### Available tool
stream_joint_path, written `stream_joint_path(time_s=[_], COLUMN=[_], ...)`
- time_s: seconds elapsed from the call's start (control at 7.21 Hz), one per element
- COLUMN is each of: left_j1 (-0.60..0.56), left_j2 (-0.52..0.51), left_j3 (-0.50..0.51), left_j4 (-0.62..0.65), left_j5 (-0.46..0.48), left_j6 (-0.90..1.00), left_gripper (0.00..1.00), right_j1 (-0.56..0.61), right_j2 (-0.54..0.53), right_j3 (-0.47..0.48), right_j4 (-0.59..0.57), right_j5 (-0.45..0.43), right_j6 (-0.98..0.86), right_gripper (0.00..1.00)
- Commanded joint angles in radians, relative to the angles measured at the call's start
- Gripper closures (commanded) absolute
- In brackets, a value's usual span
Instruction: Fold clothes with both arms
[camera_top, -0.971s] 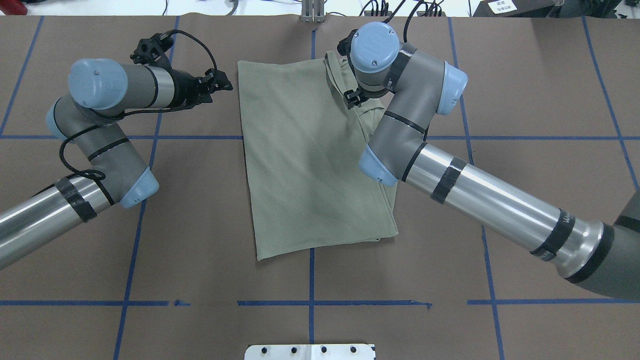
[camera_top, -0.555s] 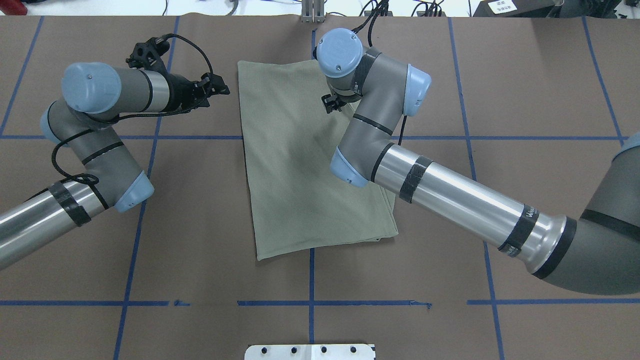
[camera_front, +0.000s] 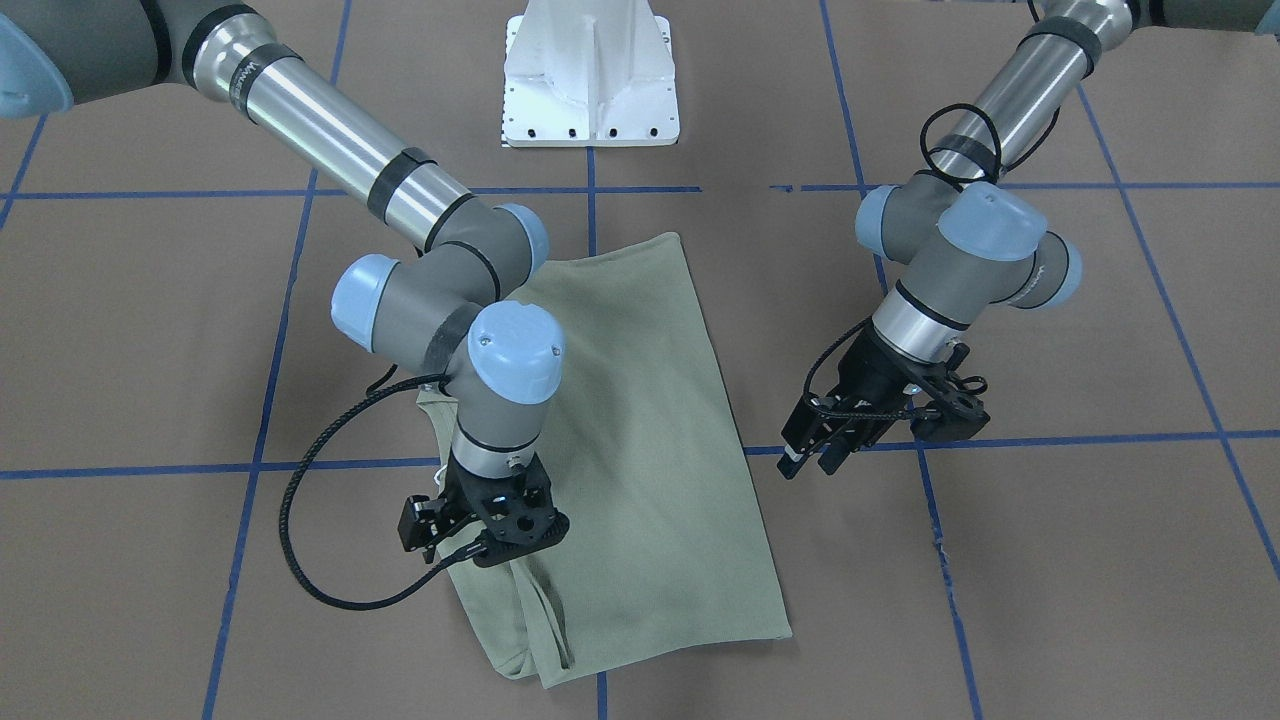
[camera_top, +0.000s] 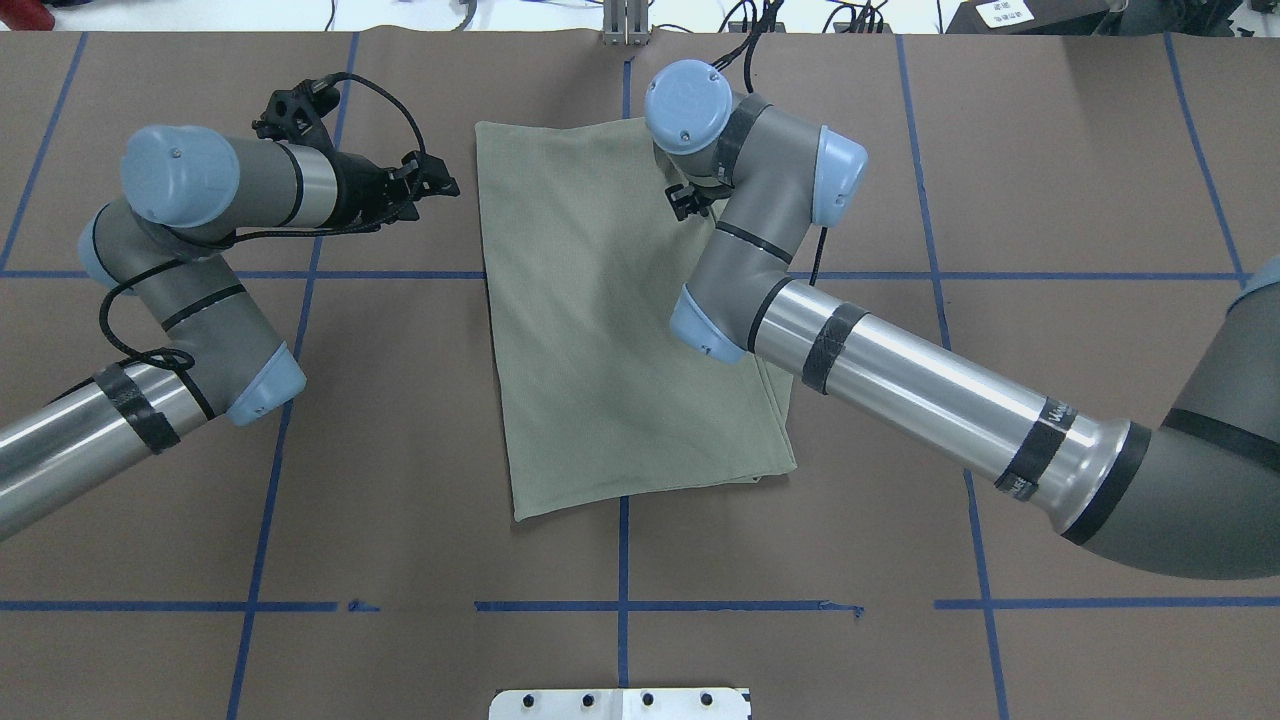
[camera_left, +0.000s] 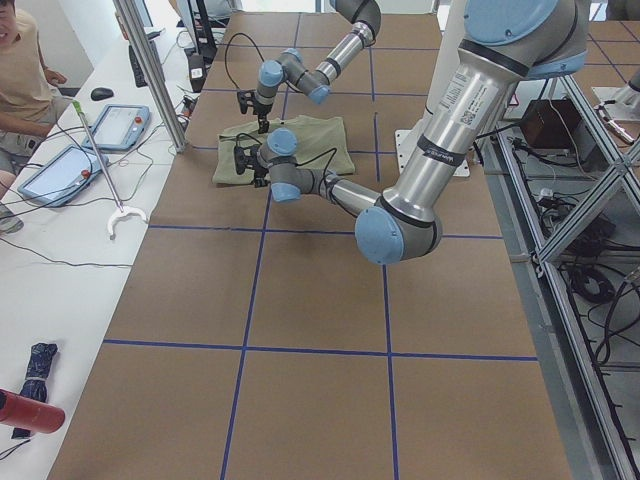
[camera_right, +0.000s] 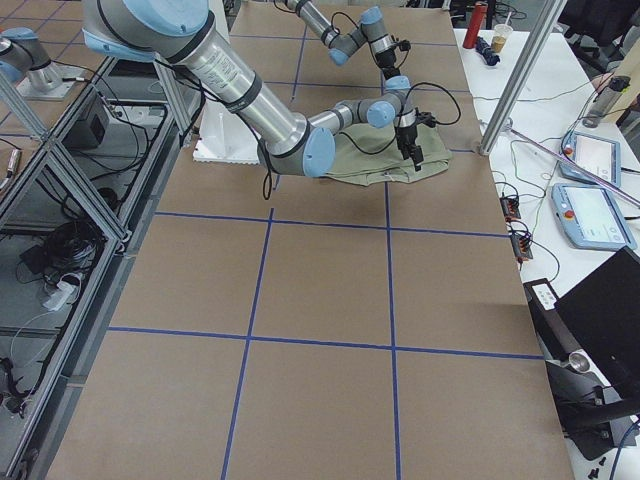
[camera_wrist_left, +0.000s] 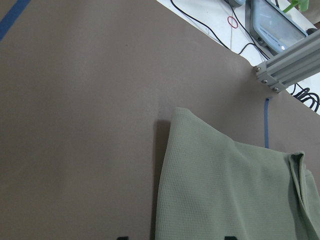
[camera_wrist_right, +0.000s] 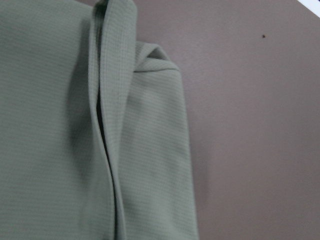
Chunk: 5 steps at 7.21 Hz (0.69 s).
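The folded shirt (camera_top: 600, 330) lies in the middle of the table (camera_top: 1050, 200). The right gripper (camera_front: 497, 540) has slid back toward its layered right edge — wide open. The left gripper (camera_front: 812, 455) stays beside the far left corner, fingers spread, empty.

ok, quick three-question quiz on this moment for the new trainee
1. Which arm reaches over the shirt? A left, B right, C both.
2. True or false: the left gripper touches the shirt.
3. Fill in: the lines on the table are ___.

Key
1. B, the right arm.
2. False: it is beside the shirt, over bare table.
3. Blue.
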Motion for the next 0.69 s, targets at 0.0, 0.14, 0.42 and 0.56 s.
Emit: stream_joint_path(time_s=[0.0, 0.14, 0.42, 0.56], left_j1=[-0.001, -0.001, -0.001, -0.001], left_j2=[0.000, 0.000, 0.000, 0.000], left_j3=[-0.006, -0.008, -0.026, -0.031], left_j4=[-0.002, -0.002, 0.000, 0.000], left_j5=[-0.002, -0.002, -0.002, -0.002], left_j6=[-0.001, 0.002, -0.003, -0.004], left_gripper=[0.29, 0.29, 0.29, 0.29], right_j1=[0.066, 0.070, 0.068, 0.041], right_j2=[-0.058, -0.051, -0.140, -0.214], right_j3=[0.016, 0.046, 0.233, 0.363], right_j4=[0.001, -0.004, -0.019, -0.021], right_j5=[0.001, 0.015, 0.131, 0.134], right_j6=[-0.065, -0.058, -0.016, 0.073], right_gripper=[0.00, 0.00, 0.00, 0.00])
